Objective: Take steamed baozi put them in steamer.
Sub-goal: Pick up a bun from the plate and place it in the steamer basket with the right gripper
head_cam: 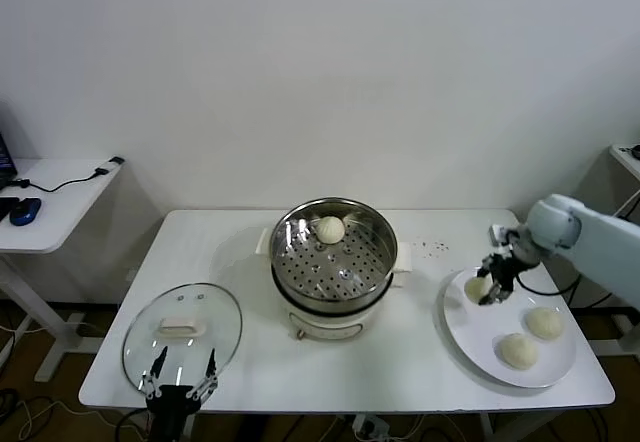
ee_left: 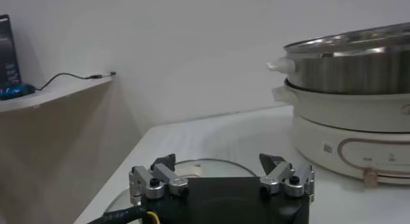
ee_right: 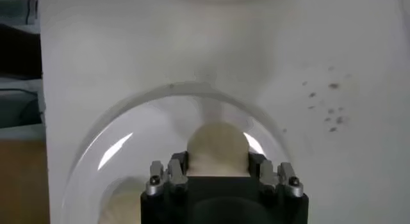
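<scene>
One baozi (head_cam: 330, 229) is already seated on the perforated floor at the far side of the steamer (head_cam: 330, 254) at table centre, and two more are left on the white plate (head_cam: 460, 322) at the right. The far-left bun (head_cam: 477, 287) from the plate is clasped between the fingers of the right gripper (head_cam: 490, 289), closed from either side over the plate, presumably for lifting across to the pot. The left gripper (head_cam: 180, 374) is held wide and idle at the near edge beside the glass lid (head_cam: 182, 332), likely kept clear.

white table (head_cam: 240, 252): steamer (head_cam: 330, 262), glass lid (head_cam: 182, 329), plate (head_cam: 500, 317).
</scene>
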You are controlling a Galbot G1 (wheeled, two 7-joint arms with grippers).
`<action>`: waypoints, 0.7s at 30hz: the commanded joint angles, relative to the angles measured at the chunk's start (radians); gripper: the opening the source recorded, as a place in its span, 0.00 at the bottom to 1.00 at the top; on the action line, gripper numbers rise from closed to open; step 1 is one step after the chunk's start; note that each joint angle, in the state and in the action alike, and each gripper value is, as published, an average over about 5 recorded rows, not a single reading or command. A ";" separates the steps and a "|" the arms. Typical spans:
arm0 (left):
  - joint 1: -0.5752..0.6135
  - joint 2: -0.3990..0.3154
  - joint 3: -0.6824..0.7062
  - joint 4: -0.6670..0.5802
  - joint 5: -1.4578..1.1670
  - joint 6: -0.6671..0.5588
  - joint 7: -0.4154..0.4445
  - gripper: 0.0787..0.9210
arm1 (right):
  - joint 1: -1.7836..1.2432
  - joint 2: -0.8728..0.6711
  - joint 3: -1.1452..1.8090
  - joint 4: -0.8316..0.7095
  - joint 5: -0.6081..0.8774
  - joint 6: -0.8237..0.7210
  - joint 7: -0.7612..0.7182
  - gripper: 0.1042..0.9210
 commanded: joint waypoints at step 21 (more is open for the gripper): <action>0.018 0.021 0.010 -0.043 -0.024 -0.016 -0.011 0.88 | 0.391 0.784 -0.378 -0.173 0.602 -0.118 0.116 0.63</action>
